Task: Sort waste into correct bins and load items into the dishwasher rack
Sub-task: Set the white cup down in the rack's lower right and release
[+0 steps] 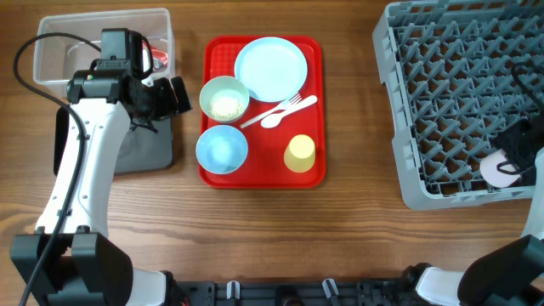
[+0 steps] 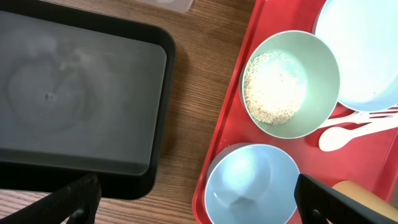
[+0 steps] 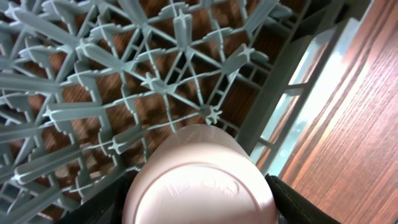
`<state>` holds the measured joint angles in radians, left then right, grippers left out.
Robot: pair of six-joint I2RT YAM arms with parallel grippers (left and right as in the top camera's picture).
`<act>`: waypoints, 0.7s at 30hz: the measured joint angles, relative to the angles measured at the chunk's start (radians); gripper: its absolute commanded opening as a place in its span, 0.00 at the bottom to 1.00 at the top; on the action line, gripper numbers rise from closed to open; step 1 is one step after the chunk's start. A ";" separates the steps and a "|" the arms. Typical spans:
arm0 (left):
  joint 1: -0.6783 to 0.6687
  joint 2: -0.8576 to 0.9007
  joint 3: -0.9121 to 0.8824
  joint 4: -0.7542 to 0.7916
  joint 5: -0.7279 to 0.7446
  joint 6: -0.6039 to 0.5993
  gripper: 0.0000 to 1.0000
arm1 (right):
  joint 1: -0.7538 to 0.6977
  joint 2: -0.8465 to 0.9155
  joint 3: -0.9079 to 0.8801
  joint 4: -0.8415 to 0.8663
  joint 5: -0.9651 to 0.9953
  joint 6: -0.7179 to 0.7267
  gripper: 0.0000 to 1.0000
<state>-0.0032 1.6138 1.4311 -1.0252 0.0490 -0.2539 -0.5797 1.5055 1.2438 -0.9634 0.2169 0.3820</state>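
Observation:
My left gripper [image 1: 176, 95] is open over the gap between the black tray [image 1: 153, 151] and the red serving tray [image 1: 314, 174], holding nothing; its fingers [image 2: 76, 199] straddle an empty blue bowl [image 2: 252, 183]. A second bowl [image 1: 223, 99] holds white rice grains [image 2: 273, 93]. The pale blue plate [image 1: 270, 70], white fork [image 1: 293, 104], spoon [image 1: 274, 121] and yellow cup [image 1: 299, 154] also lie on the red tray. Down in the dishwasher rack's [image 1: 442, 76] front right corner, my right gripper [image 1: 507, 166] is shut on the white cup [image 3: 199, 180], base up.
The clear tub [image 1: 93, 42] stands at the back left with a red wrapper [image 1: 158, 58] inside it, partly hidden by my left arm. The black tray [image 2: 74, 93] holds nothing. Bare wooden table lies between the red tray and the rack [image 3: 124, 81].

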 measured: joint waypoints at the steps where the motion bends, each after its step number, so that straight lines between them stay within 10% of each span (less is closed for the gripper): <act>1: 0.000 0.000 0.000 0.000 0.000 0.000 1.00 | 0.000 0.000 0.000 0.003 0.002 0.002 0.69; 21: 0.000 0.000 0.000 0.000 0.000 0.000 1.00 | 0.000 0.000 0.000 0.022 -0.059 -0.013 0.93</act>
<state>-0.0032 1.6138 1.4311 -1.0248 0.0486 -0.2539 -0.5797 1.5055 1.2438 -0.9417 0.1577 0.3695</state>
